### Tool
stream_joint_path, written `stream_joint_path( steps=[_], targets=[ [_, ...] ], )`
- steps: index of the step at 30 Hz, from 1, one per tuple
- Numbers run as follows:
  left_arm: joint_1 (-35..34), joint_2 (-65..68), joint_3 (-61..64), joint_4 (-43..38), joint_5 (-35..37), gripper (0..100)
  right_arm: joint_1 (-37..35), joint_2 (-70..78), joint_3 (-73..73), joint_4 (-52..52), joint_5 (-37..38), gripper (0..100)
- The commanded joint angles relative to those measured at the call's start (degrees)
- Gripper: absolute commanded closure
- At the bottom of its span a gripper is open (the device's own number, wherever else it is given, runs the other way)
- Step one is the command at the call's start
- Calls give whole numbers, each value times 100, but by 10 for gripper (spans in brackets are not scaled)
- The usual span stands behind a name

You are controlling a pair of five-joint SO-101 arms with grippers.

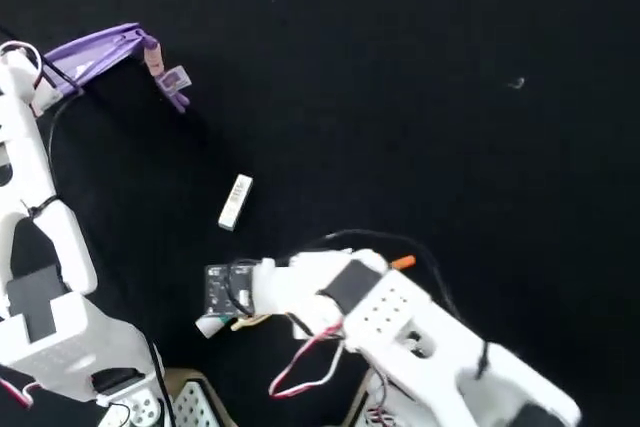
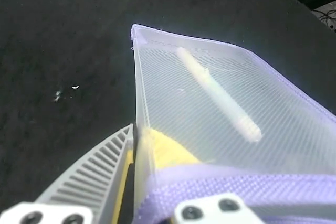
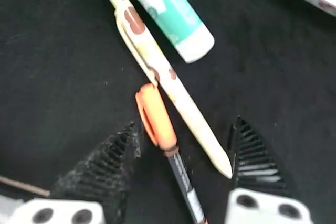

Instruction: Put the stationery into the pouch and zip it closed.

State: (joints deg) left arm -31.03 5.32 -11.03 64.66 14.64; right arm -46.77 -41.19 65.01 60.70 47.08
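Pouch (image 1: 95, 52) pinched by left hand (image 2: 135, 136); right hand (image 3: 186, 124) splayed wide over pens (image 3: 155, 116) near tube (image 3: 168, 6)

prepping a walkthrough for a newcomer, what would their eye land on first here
The purple mesh pouch at the far left of the table, clamped in the left jaws, with a pale pen-like item showing through it. Then the right jaws, open near the front edge, straddling an orange-capped pen and a cream spotted pen, a teal tube beside them.

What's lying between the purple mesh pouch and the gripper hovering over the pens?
In the high view, a small white rectangular block lies between the purple mesh pouch and the right gripper.
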Motion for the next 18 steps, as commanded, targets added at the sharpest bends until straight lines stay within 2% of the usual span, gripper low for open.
stream_joint_path(
  steps=[1, 14, 18],
  targets=[
    [-75, 88, -127, -79, -44, 970, -123, 637, -84, -712, 105, 737],
    [-66, 105, -127, -79, -18, 970, -281, 3011, -1473, -870, 97, 737],
    [-66, 123, -127, -79, -18, 970, -615, 3371, -1754, -818, 70, 737]
  ],
)
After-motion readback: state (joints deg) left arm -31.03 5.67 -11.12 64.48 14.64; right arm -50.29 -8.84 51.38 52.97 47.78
